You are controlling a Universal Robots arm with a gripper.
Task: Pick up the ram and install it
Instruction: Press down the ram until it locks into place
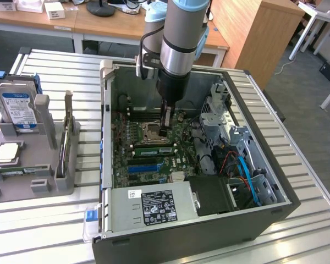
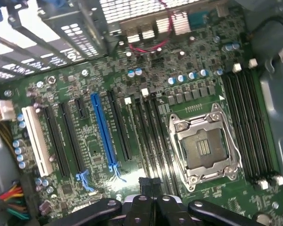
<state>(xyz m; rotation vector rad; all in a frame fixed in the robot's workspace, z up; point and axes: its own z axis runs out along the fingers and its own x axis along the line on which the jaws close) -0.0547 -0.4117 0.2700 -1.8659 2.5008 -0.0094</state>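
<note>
The ram [image 1: 152,149], a long green stick, stands on edge in a slot of the motherboard [image 1: 154,165], just in front of the empty CPU socket [image 1: 153,131]. My gripper [image 1: 164,132] hangs straight down inside the open computer case [image 1: 107,110], its tips a little above the board near the ram's end on the exterior view's right. It is shut with nothing between the fingers. In the wrist view the gripper [image 2: 148,187] shows dark closed tips over the black memory slots [image 2: 153,136] beside the CPU socket [image 2: 203,146].
A grey fixture [image 1: 38,165] at the exterior view's left holds a hard drive [image 1: 16,107] and a silver CPU chip [image 1: 5,153]. The power supply [image 1: 154,206] fills the case's front, and a drive cage [image 1: 223,118] with cables crowds its right.
</note>
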